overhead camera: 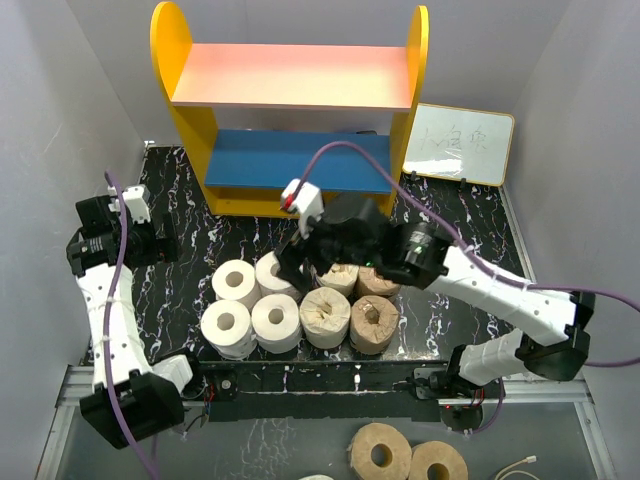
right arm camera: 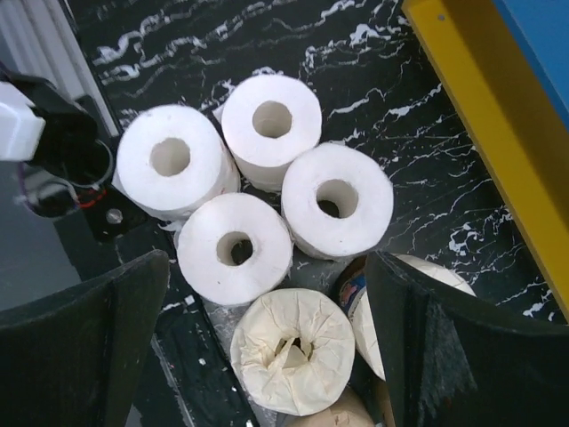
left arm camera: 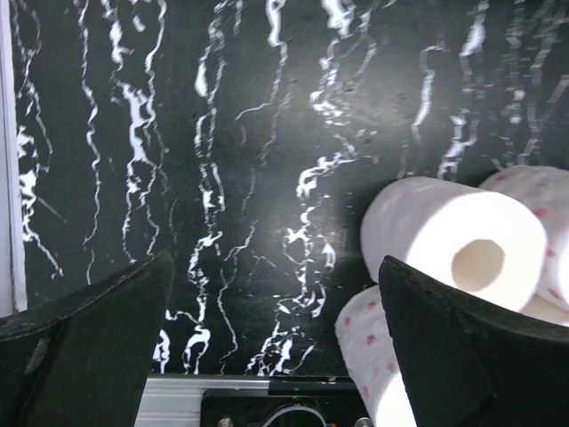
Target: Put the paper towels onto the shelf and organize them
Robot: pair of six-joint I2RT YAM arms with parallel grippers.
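The small two-tier shelf with yellow round-topped side panels (overhead camera: 190, 110) stands at the far side of the black, white-veined marble-pattern tabletop (overhead camera: 170, 290), its pink-orange upper board (overhead camera: 300, 75) above its blue lower board (overhead camera: 290, 160). Just near of it, all eight paper towels stand on end in a tight block on the tabletop: the four plain white rolls (overhead camera: 227, 322) on the left, the four tan wrapped rolls (overhead camera: 373, 322) on the right, the two groups touching. The right gripper (right arm camera: 267, 262) hangs over the far row where white meets tan, its fingers spread wide and holding nothing. The left gripper (left arm camera: 276, 265) is over bare tabletop to the left of the white rolls, also spread wide and holding nothing. A small whiteboard with writing (overhead camera: 460, 143) leans to the right of the shelf
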